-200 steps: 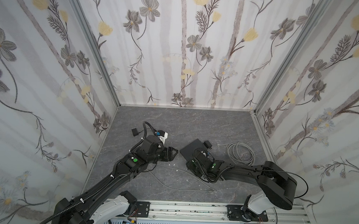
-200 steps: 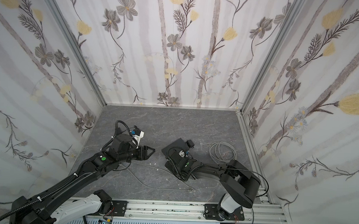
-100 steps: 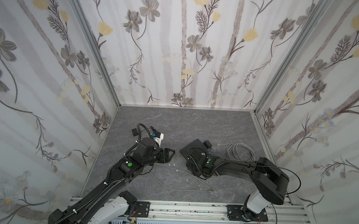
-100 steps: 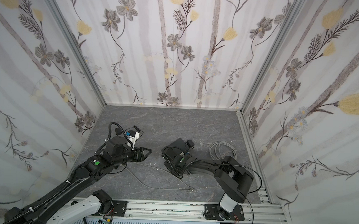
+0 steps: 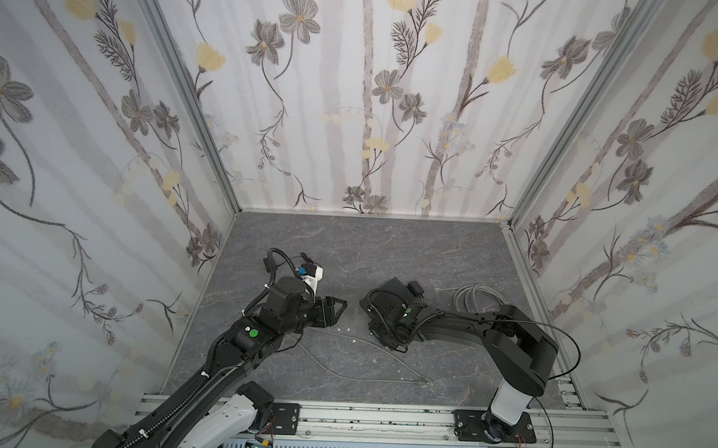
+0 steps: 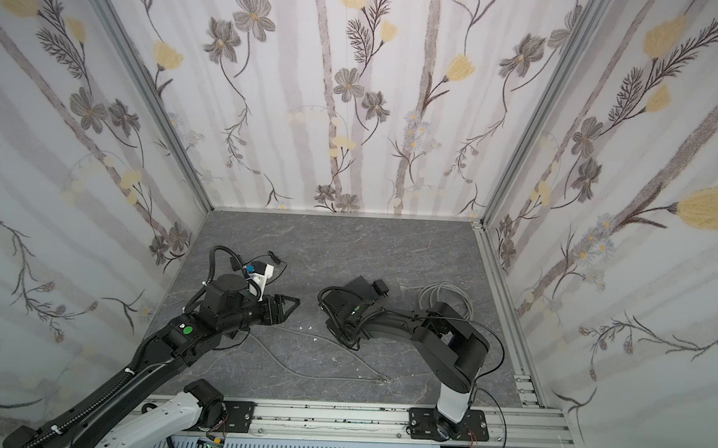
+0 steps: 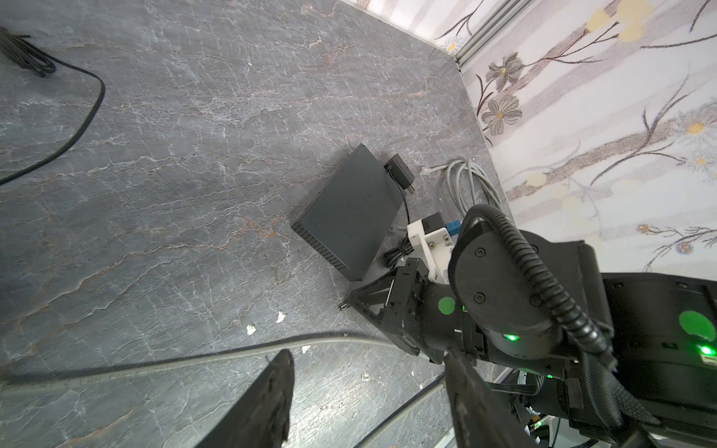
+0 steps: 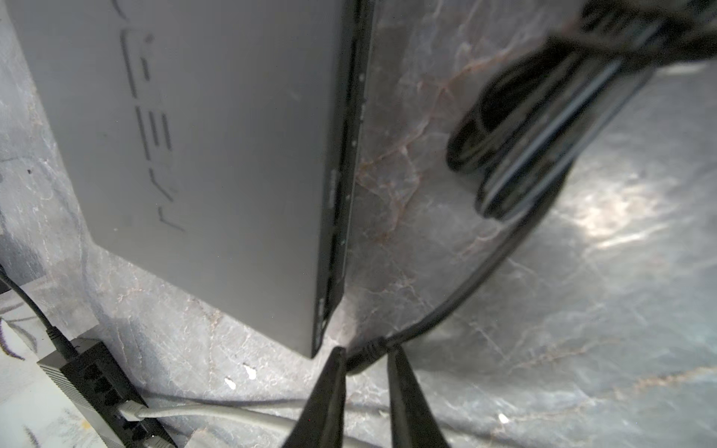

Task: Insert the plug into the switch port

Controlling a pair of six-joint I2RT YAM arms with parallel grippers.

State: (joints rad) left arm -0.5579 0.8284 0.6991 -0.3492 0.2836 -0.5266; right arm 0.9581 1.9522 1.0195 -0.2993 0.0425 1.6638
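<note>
Grasp step: right end effector (image 8: 364, 349) pinches plug (image 8: 361, 358) at switch (image 8: 213, 155) corner, lower centre, right wrist view. Left end effector (image 7: 368, 391) open, empty. Next: align with port, push.

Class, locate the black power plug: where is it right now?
In the right wrist view, the plug lies between the fingertips of the right gripper, beside a corner of the switch.

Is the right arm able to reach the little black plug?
Probably yes: the right gripper sits with one jaw on each side of the plug, beside the switch corner, with nothing else between.
</note>
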